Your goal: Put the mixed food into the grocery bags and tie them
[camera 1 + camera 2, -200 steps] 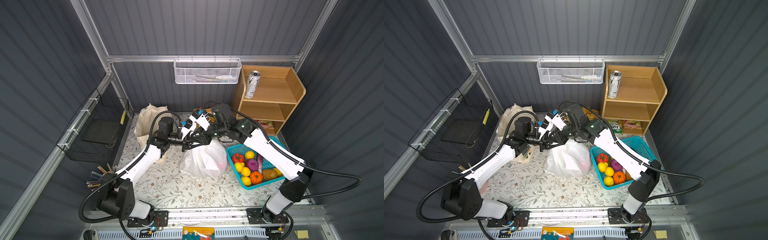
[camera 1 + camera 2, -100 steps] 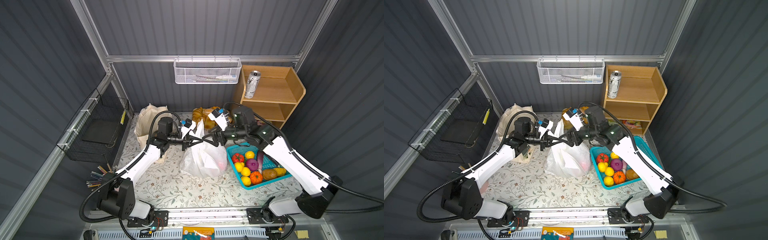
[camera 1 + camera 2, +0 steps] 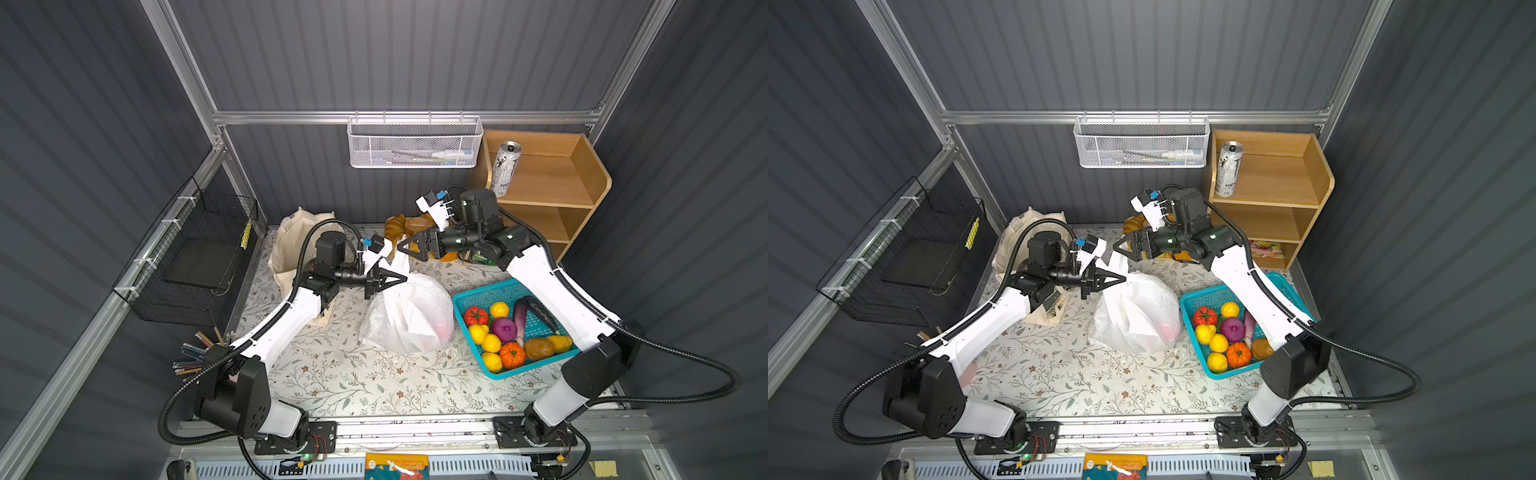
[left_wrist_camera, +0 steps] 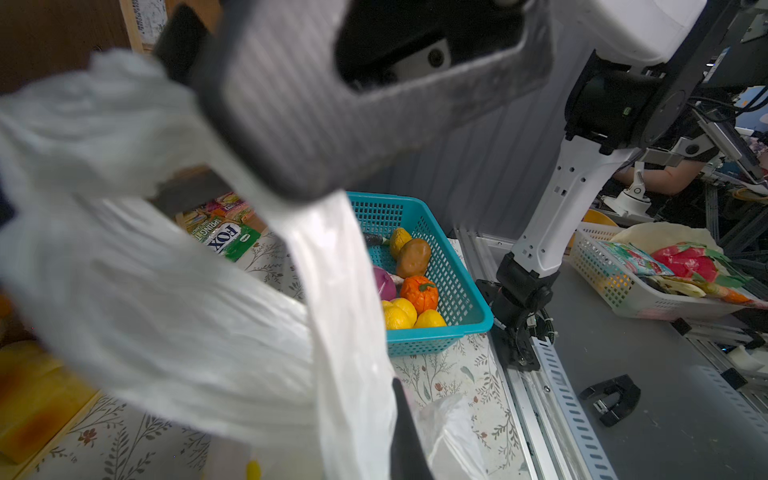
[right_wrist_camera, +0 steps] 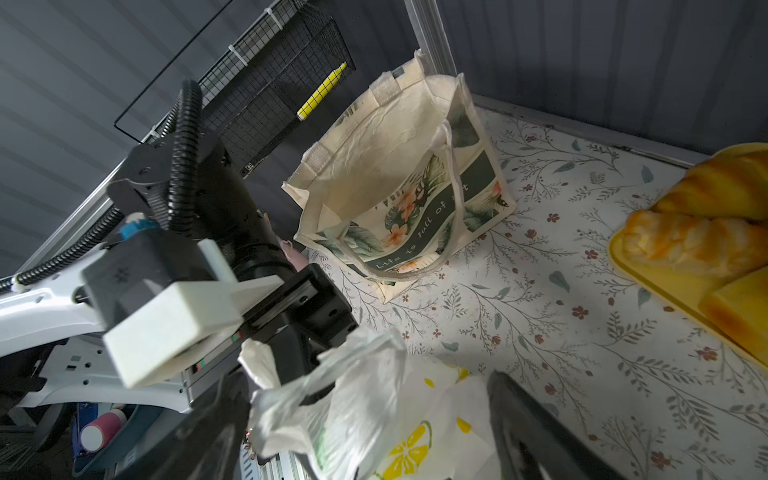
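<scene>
White plastic bag (image 3: 411, 320) | left end effector (image 3: 399, 279) pinching its handle; right end effector (image 3: 409, 249) spread

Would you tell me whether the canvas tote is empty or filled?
Empty as far as visible: the canvas tote stands open, showing only bare cream lining.

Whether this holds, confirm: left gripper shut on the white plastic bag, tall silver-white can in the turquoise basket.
No: both top views show the tall silver-white drink can on the wooden shelf. The left gripper is shut on the white plastic bag.
</scene>
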Tool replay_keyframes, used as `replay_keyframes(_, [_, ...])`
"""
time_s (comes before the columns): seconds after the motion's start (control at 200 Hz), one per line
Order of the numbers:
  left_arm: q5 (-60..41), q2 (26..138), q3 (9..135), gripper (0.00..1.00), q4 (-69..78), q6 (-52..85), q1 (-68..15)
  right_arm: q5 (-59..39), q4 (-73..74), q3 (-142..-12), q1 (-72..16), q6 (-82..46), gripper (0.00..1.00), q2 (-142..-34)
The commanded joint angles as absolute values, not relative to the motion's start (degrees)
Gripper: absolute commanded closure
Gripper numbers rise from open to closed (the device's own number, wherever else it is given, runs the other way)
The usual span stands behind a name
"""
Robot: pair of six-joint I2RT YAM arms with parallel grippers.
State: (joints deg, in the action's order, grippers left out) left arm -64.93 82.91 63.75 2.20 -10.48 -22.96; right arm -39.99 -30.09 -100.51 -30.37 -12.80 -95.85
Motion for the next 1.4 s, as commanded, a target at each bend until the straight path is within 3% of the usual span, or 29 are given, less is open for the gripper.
replay_keyframes(0.0, [-65.76, 83.33, 65.72, 1.00, 1.28, -11.16, -23.12, -44.95, -28.93, -102.61, -30.46, -14.94, 0.19, -96.30])
replay_keyframes(0.07, [-65.69, 83.44, 65.75, 1.00, 1.07, -11.25, -23.16, -47.13, -27.13, -101.92, -30.46, -16.26, 0.36, -96.41])
replay_keyframes(0.225, [-65.08, 83.97, 65.92, 1.00, 1.06, -10.57, -23.11, -51.00, -22.65, -100.45, -30.38, -19.07, 1.00, -95.75])
replay_keyframes(0.33, [-63.30, 84.51, 66.39, 0.90, 2.57, -7.70, -23.12, -50.90, -19.13, -98.94, -30.03, -20.84, 1.00, -93.71])
replay_keyframes(0.42, [-61.55, 84.33, 66.21, 0.87, 4.59, -5.82, -23.11, -49.50, -18.22, -97.09, -29.61, -21.18, 1.00, -91.23])
replay_keyframes(0.495, [-60.04, 84.16, 65.45, 0.75, 8.33, -2.56, -23.11, -47.65, -17.24, -94.80, -29.29, -21.26, 1.00, -88.96])
replay_keyframes(0.705, [-58.48, 84.59, 61.37, 0.72, 27.79, 10.98, -23.12, -44.59, -14.42, -87.91, -29.09, -22.40, 1.00, -84.12])
replay_keyframes(0.8, [-57.77, 85.40, 60.10, 0.79, 37.01, 17.05, -23.12, -44.03, -13.45, -85.10, -29.15, -22.59, 1.00, -82.27])
replay_keyframes(0.856, [-57.74, 86.01, 59.51, 0.92, 40.26, 19.03, -23.18, -43.95, -13.29, -84.09, -29.16, -22.59, 1.00, -81.62])
replay_keyframes(0.916, [-57.78, 86.67, 59.52, 1.00, 42.05, 20.58, -23.20, -43.65, -13.03, -82.98, -29.11, -22.74, 1.00, -80.67])
replay_keyframes(1.241, [-56.68, 86.41, 58.63, 1.00, 43.22, 21.05, -23.20, -39.67, -7.15, -68.89, -29.99, -25.94, 1.00, -70.76])
replay_keyframes(1.306, [-57.33, 86.01, 58.71, 1.00, 41.89, 20.25, -23.20, -36.14, -8.66, -67.67, -29.90, -24.88, 0.59, -69.10])
replay_keyframes(1.396, [-57.95, 85.22, 58.62, 1.00, 39.49, 18.60, -23.20, -33.64, -12.91, -70.08, -29.79, -22.09, 0.36, -68.88])
